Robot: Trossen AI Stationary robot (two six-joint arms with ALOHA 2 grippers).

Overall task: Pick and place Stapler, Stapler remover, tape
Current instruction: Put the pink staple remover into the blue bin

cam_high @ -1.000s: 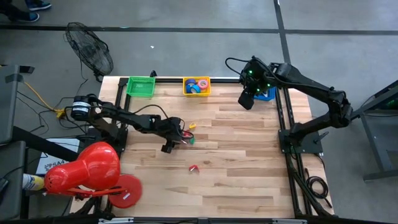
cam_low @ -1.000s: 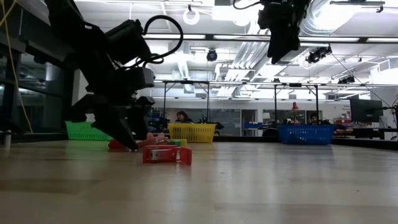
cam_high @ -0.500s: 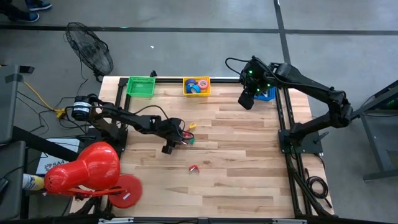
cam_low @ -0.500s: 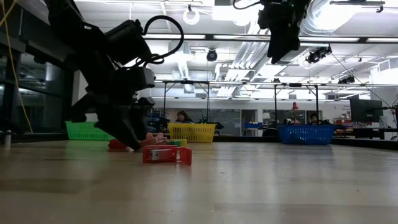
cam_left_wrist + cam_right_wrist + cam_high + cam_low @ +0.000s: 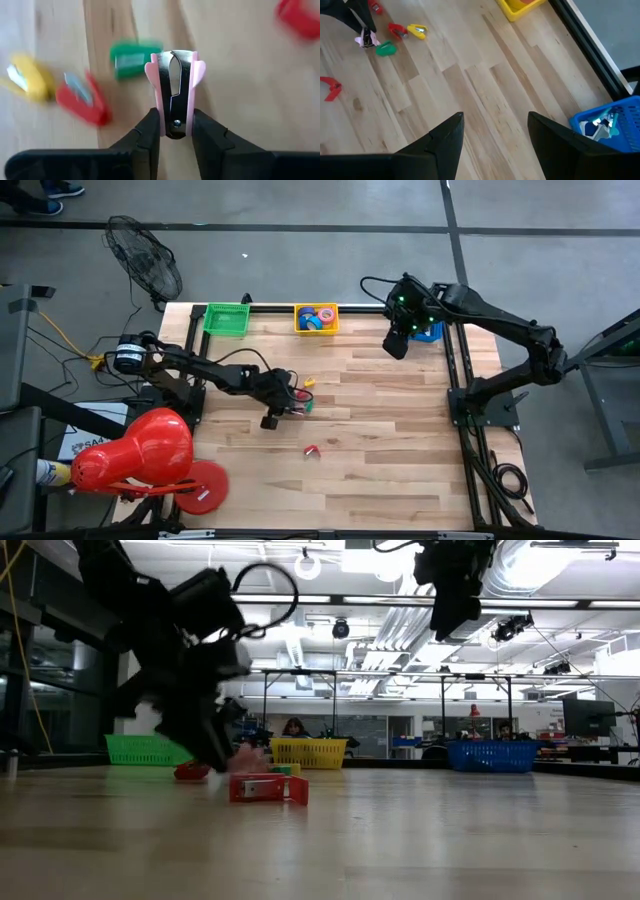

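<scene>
My left gripper [image 5: 176, 131] is shut on a pink staple remover [image 5: 175, 85] near the table's middle left [image 5: 287, 404]. Beside it lie a green remover [image 5: 131, 59], a red one [image 5: 84, 100] and a yellow one [image 5: 29, 80]. Another red remover [image 5: 311, 450] lies nearer the front. Tape rolls [image 5: 318, 315] sit in the yellow basket [image 5: 316, 328]. No stapler shows plainly. My right gripper [image 5: 495, 140] hangs open high over the far right [image 5: 396, 342], next to the blue basket [image 5: 431, 331]. My left gripper pinches the pink staple remover between its two fingers [image 5: 150, 131], on the two pink sides at its hinge end [image 5: 175, 125]. The fingers slant down from the table's left side and lie along the remover. Its metal claws point away from the gripper. Whether it is clear of the table I cannot tell.
A green basket [image 5: 227, 318] stands at the far left, next to the yellow one. A big red object [image 5: 140, 455] sits at the near left corner. Bare wood [image 5: 400, 440] spreads over the near right.
My left gripper has shut, taking hold of the pink staple remover, and has rolled a little about its own line while staying over the same spot. In the low view the arm now shows blurred.
</scene>
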